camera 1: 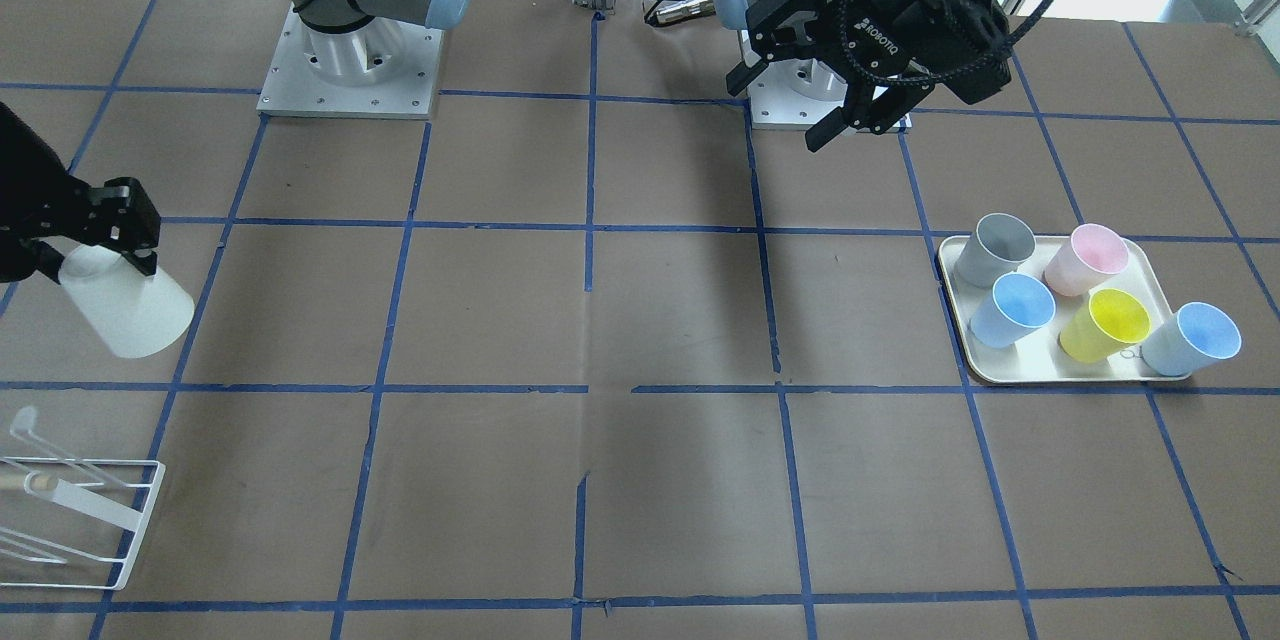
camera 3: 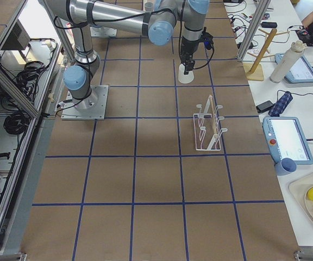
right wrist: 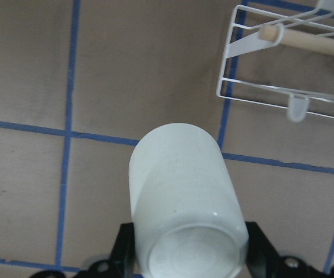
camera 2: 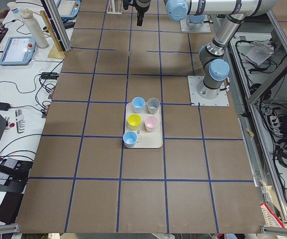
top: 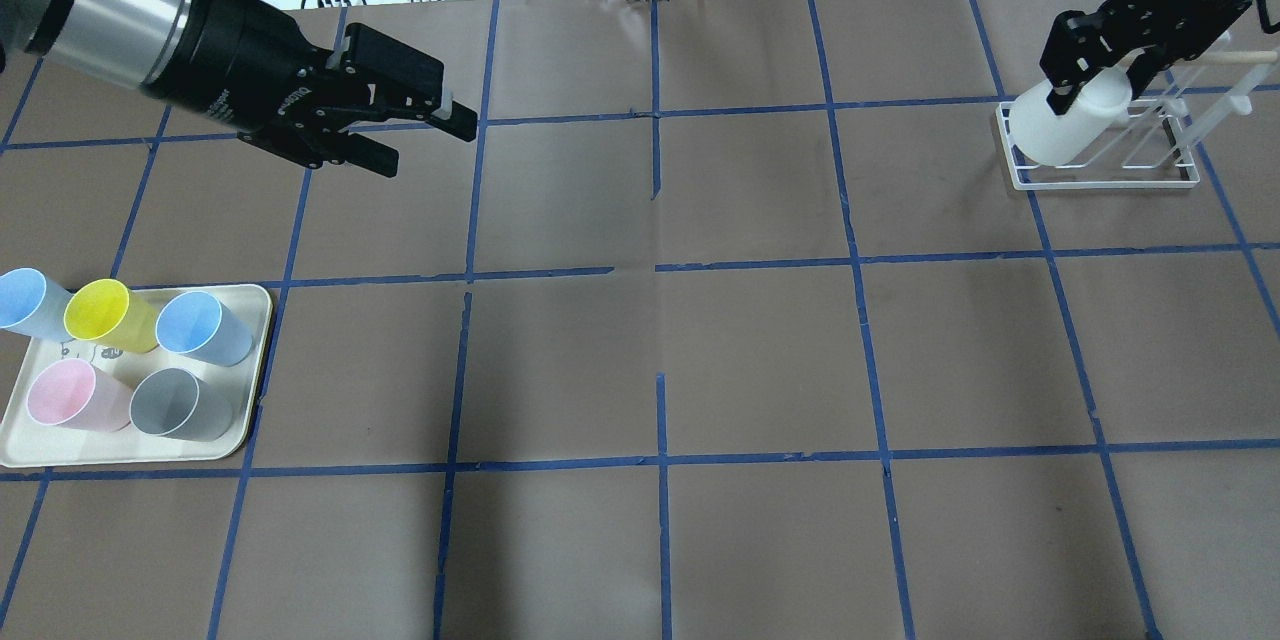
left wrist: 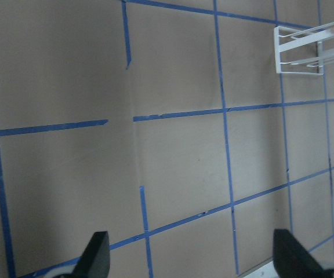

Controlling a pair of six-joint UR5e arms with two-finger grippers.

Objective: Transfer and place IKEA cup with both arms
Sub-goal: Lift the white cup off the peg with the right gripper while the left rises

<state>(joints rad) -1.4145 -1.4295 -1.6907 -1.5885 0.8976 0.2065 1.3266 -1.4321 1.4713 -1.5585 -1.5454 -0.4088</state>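
The off-white IKEA cup (camera 1: 130,305) is held by its base in my right gripper (camera 1: 110,255), mouth pointing down and away, above the table. In the overhead view the cup (top: 1070,125) hangs just beside the near end of the white wire rack (top: 1110,175), with the right gripper (top: 1095,90) shut on it. The right wrist view shows the cup (right wrist: 181,197) between the fingers, with the rack (right wrist: 283,63) beyond it. My left gripper (top: 425,145) is open and empty, high over the table's left half, and also shows in the front view (camera 1: 780,110).
A cream tray (top: 130,450) at the left edge holds a grey cup (top: 180,405), a pink cup (top: 65,395), a yellow cup (top: 105,315) and two blue cups (top: 205,328). Blue tape lines grid the brown table.
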